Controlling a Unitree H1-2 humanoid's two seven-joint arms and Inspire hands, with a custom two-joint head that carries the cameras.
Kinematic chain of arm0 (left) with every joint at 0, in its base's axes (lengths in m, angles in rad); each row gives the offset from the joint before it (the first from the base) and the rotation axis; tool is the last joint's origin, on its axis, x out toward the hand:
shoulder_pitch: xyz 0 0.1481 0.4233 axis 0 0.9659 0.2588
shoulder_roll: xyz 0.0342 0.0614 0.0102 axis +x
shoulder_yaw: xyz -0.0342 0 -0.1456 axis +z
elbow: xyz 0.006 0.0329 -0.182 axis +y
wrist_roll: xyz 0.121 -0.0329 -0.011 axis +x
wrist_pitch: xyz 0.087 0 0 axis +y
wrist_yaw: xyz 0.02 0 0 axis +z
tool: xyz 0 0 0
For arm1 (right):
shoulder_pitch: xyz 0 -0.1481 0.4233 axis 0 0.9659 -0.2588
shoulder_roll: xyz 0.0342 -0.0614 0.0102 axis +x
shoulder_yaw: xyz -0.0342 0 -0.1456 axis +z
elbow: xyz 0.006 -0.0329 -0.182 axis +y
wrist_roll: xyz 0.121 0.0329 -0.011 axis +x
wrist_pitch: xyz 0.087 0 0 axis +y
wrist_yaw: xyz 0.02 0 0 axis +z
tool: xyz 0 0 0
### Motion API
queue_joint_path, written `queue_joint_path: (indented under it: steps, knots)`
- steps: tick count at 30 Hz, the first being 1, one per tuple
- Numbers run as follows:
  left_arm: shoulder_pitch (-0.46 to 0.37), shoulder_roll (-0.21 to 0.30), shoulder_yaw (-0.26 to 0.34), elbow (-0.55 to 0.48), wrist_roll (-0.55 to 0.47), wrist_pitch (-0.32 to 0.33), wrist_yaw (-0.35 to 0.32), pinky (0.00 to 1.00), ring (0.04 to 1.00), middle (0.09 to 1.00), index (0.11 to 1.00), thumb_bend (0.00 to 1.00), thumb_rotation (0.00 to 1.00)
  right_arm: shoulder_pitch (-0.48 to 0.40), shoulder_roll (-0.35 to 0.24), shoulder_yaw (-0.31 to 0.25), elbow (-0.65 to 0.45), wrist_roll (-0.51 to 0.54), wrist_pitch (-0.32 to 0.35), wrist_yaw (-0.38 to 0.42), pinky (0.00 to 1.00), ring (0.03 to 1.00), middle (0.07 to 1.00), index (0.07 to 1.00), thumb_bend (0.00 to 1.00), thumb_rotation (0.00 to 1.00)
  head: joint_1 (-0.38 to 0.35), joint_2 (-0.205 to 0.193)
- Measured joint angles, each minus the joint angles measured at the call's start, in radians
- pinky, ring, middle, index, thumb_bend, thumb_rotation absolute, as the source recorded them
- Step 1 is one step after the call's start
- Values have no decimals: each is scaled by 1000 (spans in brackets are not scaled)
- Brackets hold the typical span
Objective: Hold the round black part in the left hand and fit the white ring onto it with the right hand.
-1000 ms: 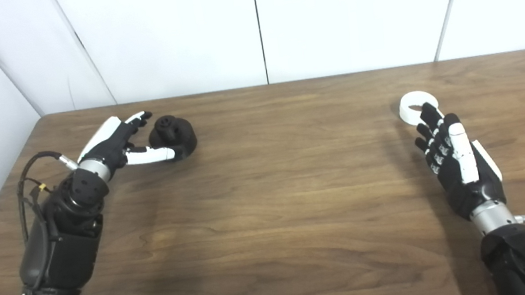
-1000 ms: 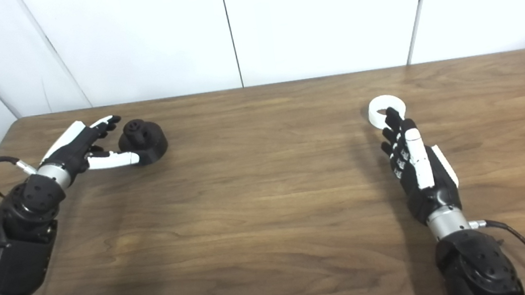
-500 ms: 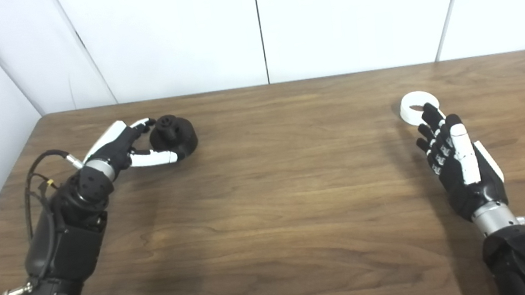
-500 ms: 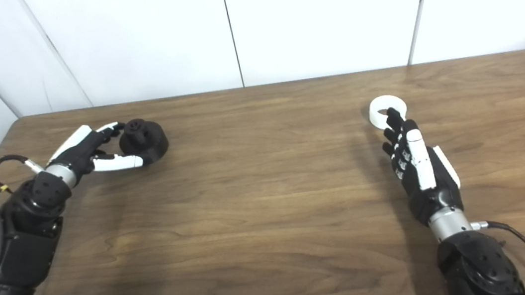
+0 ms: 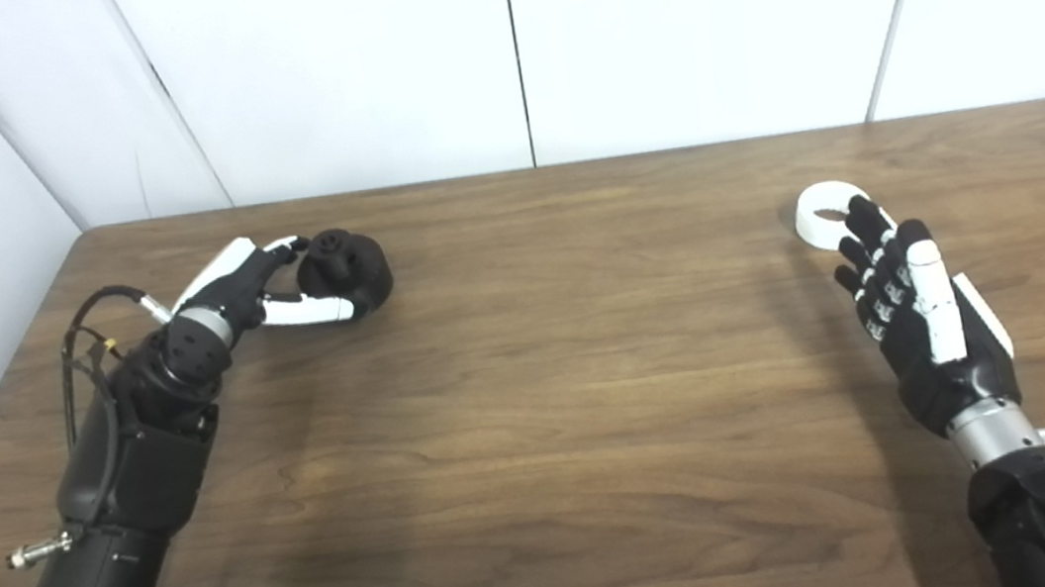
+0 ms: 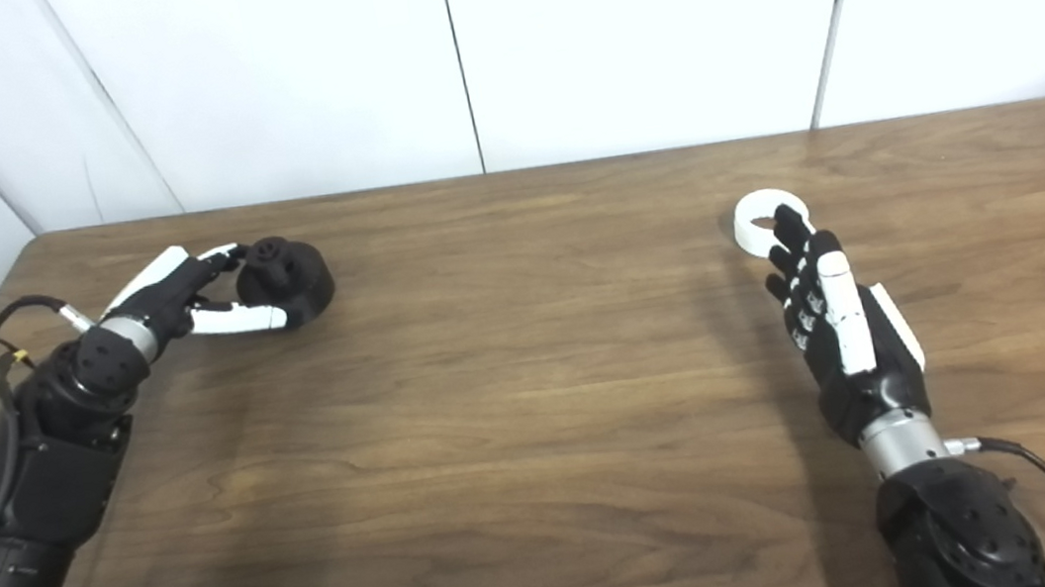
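1. I judge the task to be at its very start; nothing is fitted and neither piece is lifted; both lie on the wooden table (image 5: 549, 350), well apart, one toward each side.
2. My left hand (image 5: 257, 286) is at the round black part (image 5: 345, 271), far left of the table; my thumb lies along its near side and my fingers reach toward its far side, spread around it; I cannot tell whether they press on it, so I do not count it as gripped.
3. My right hand (image 5: 919, 315) is open and holds nothing; its fingers are straight and close together, the fingertips (image 5: 860, 214) over the near rim of the white ring (image 5: 823, 209); whether they touch it I cannot tell.
4. What is left, as I judge it: close on the black part and raise it; pick up the ring; bring the two together; seat the ring.
5. The black part sits on its broad base with a small knob on top, so its axis points roughly up; the ring lies flat, its hole facing up; being round, neither has a long axis across the table.
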Motion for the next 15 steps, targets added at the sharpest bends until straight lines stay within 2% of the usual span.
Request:
queue_joint_path:
  steps: [4, 15]
  knots:
    - [-12, 0, -3, 35, -10, -3, 22, 884, 977, 963, 958, 1000, 473, 0, -4, 0, -3, -8, 0, 0, 1000, 997, 993, 961, 500, 1000, -5, -2]
    - [-22, 0, -25, 50, -17, -6, 39, 893, 982, 958, 947, 1000, 441, 5, -11, 1, -12, -19, 0, 0, 1000, 1000, 987, 958, 504, 1000, -9, -6]
